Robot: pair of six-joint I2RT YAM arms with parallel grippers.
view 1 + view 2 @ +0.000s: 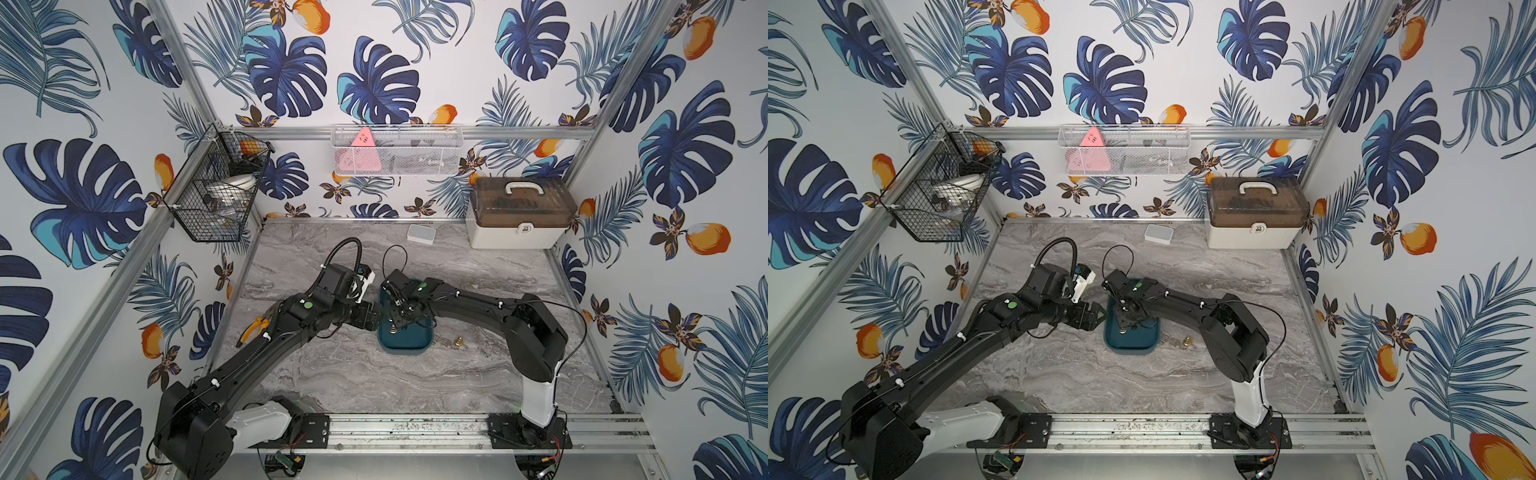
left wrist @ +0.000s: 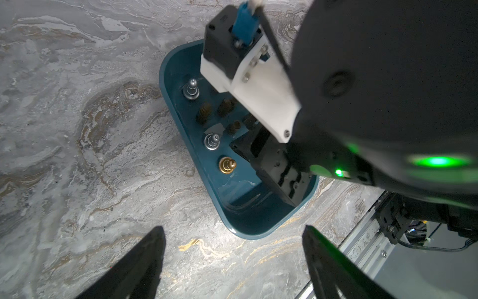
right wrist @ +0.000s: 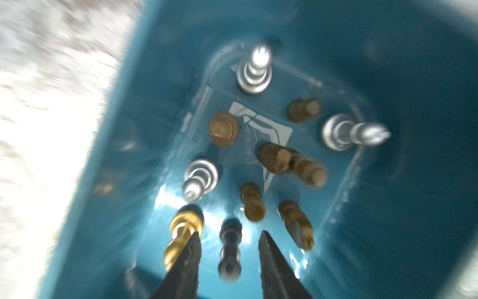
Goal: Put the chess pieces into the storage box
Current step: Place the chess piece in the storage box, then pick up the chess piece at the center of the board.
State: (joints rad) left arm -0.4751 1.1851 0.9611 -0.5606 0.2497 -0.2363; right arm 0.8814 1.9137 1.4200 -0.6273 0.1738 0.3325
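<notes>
Dark chess piece [image 3: 229,259] is standing inside the storage box [image 3: 388,181], right between the right gripper [image 3: 230,234] fingers. The jaws are sitting apart with a gap showing on each side, so nothing is clamped, though the wrist view is blurring a bit. A gold piece [image 3: 185,222] is sitting just outside one finger, close enough to get knocked. Silver pieces [image 3: 254,75] and brown pieces [image 3: 223,129] are crowding the box floor beyond the fingertips, mostly upright. One stray gold piece [image 1: 458,341] is waiting on the table [image 1: 332,374] outside the rim, off toward the right arm's base side. I'm reading these as small, rigid and metallic: likely dense for their size, smooth, slippery, not fragile, but tippy on those round bases. I'm judging the best hold to be across the narrow waist just above the base, not the tapered top, which will probably squirt out of the pads. Left gripper [image 2: 232,259] is hovering over bare table beside the box, jaws spread wide and empty.
</notes>
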